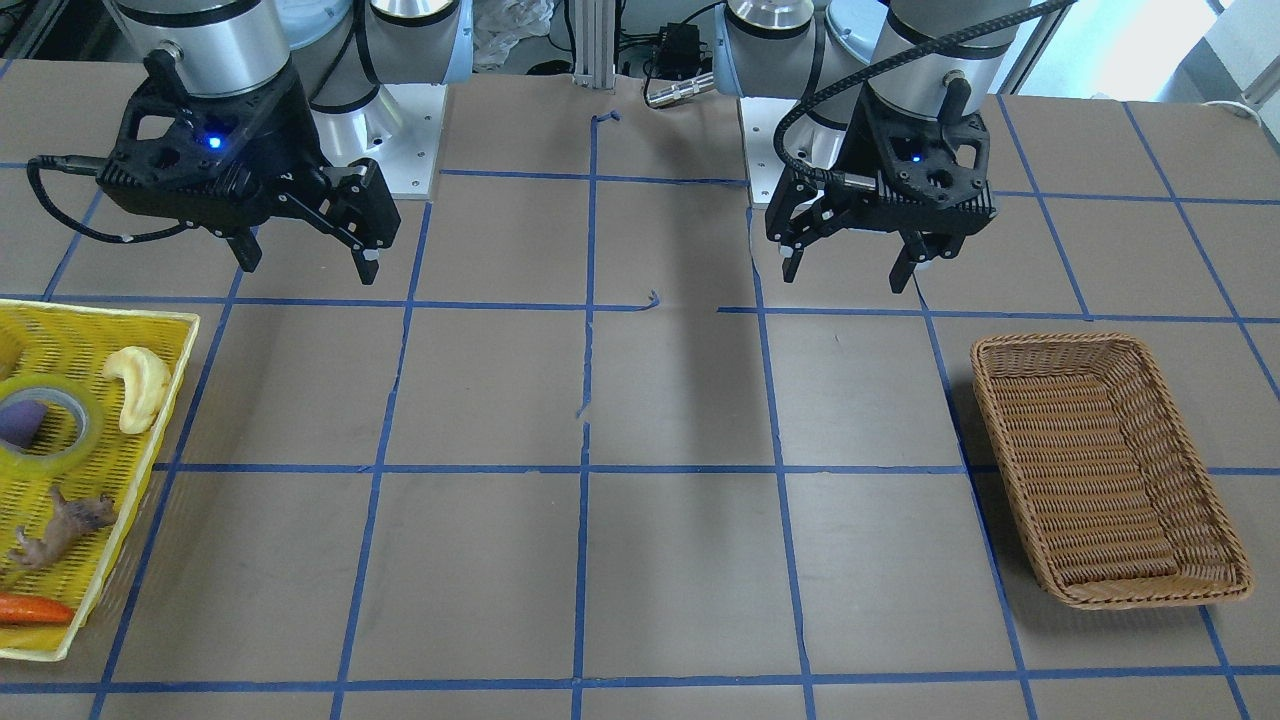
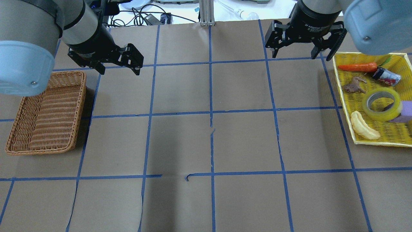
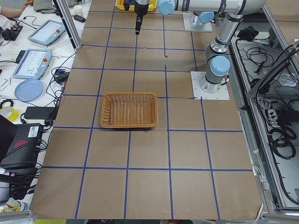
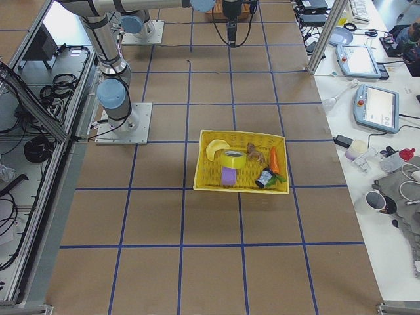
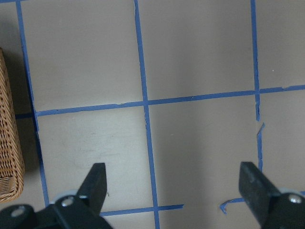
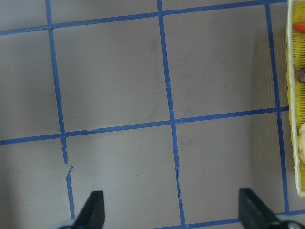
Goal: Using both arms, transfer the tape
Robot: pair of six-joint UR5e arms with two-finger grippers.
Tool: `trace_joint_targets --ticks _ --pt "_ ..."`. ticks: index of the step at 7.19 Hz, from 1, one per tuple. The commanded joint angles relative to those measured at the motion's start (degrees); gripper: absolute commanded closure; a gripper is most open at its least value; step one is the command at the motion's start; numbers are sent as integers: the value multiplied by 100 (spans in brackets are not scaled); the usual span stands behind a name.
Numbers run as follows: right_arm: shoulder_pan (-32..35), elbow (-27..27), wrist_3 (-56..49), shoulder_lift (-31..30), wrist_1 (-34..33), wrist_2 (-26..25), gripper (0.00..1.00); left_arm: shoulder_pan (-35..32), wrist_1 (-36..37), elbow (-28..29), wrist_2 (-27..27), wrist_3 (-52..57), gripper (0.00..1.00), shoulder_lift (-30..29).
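Observation:
The tape (image 2: 382, 116) is a wide yellow translucent roll. It lies flat in the yellow basket (image 2: 343, 96) at the table's right end, and it also shows in the front view (image 1: 62, 400) and the right-side view (image 4: 233, 159). My right gripper (image 2: 302, 55) hangs open and empty above the table, left of the basket's far corner; it shows in the front view (image 1: 308, 268) and its wrist view (image 6: 171, 210). My left gripper (image 2: 119, 69) is open and empty, hanging beyond the wicker basket (image 2: 79, 106); it shows in the front view (image 1: 845, 272) and its wrist view (image 5: 174, 191).
The yellow basket also holds a carrot (image 2: 357, 67), a brown toy animal (image 2: 352, 87), a small can (image 2: 386, 76), a pale banana-shaped piece (image 2: 362, 129) and a purple block (image 2: 406, 111) against the tape. The wicker basket holds nothing. Blue tape lines grid the brown table.

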Motion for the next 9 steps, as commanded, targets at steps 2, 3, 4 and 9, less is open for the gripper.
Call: trace_joint_targets --ticks 2,3,4,9 --pt "0 -4 -5 -1 -1 0 0 10 0 12 0 9 0 0" --pt "0 5 -5 -1 -1 0 0 2 0 4 0 0 0 0" --pt "9 22 4 8 -1 -8 0 2 0 -14 0 0 0 0" --pt "9 31 4 -1 -1 -9 0 10 -17 30 227 17 0 35"
